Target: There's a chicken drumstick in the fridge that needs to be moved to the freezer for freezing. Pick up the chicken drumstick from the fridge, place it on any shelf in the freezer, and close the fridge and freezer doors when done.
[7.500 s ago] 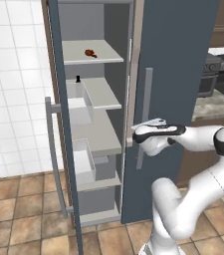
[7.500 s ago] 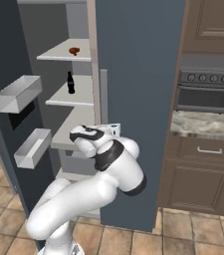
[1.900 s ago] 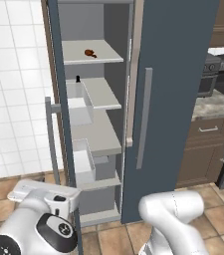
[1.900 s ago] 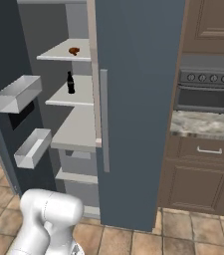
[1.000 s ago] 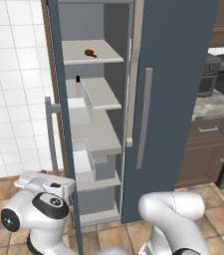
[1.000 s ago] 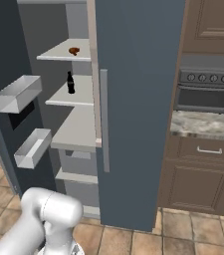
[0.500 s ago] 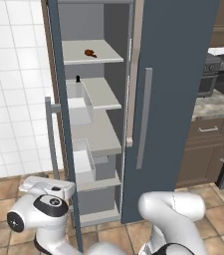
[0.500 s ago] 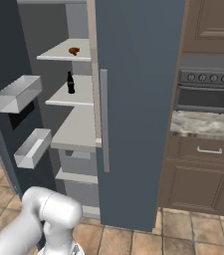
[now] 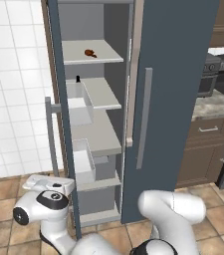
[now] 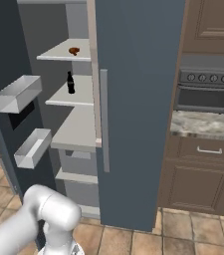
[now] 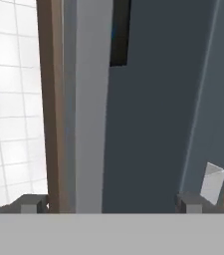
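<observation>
The chicken drumstick (image 9: 89, 52) (image 10: 74, 51) lies on the top shelf (image 9: 106, 54) (image 10: 58, 52) of the open freezer. The freezer door (image 9: 57, 99) (image 10: 4, 69) stands wide open, and the plain fridge door (image 9: 178, 74) (image 10: 138, 74) is shut. My gripper (image 9: 58, 185) is low on the outer side of the freezer door, beside its grey bar handle (image 9: 49, 134). In the hand view the gripper (image 11: 111, 203) is open, its fingertips (image 11: 31, 203) set wide either side of the handle bar (image 11: 88, 99) and the door front with its black panel (image 11: 119, 30).
A small dark bottle (image 9: 77, 78) (image 10: 70, 82) stands on the second shelf. Two white bins (image 10: 19, 92) hang inside the freezer door. White tiled wall (image 9: 14, 74) is to the left. An oven (image 10: 205, 89) and a stone counter with drawers (image 10: 203, 124) are to the right.
Several seconds ago my hand was at the fridge door's handle. It has since swung round low to the left, outside the freezer door, and in the last second edged slightly closer to it. Doors unchanged.
</observation>
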Available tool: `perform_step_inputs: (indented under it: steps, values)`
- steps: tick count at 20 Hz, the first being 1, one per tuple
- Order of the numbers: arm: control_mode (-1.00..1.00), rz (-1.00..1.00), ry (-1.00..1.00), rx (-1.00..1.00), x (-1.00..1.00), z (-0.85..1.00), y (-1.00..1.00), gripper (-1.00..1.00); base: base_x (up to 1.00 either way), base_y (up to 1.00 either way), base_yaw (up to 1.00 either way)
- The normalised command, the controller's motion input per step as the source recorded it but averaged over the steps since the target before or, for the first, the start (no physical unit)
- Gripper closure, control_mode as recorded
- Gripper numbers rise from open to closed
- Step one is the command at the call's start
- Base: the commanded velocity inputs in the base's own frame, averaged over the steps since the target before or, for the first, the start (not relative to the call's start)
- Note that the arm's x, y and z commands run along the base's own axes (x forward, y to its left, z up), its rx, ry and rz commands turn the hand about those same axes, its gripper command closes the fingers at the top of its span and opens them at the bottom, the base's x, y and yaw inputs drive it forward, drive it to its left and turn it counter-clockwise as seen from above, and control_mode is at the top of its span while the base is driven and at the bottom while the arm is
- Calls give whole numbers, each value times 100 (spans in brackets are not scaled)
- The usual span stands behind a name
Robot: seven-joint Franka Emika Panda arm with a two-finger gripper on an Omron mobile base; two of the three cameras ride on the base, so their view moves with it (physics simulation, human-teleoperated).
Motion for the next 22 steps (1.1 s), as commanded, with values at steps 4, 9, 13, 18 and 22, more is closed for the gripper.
perform_step_inputs:
  steps: [4,9,13,18,22]
  values:
    - [-100,0,0,-4,39,-33,3,-100,0,0,0]
    - [-100,0,0,-7,40,-46,22,-100,0,0,0]
    - [-100,0,-2,-6,34,-42,18,-100,0,0,0]
    - [-100,0,-2,-4,16,-34,19,-100,0,0,0]
    - [-100,0,-1,-1,31,-11,-1,-100,0,0,0]
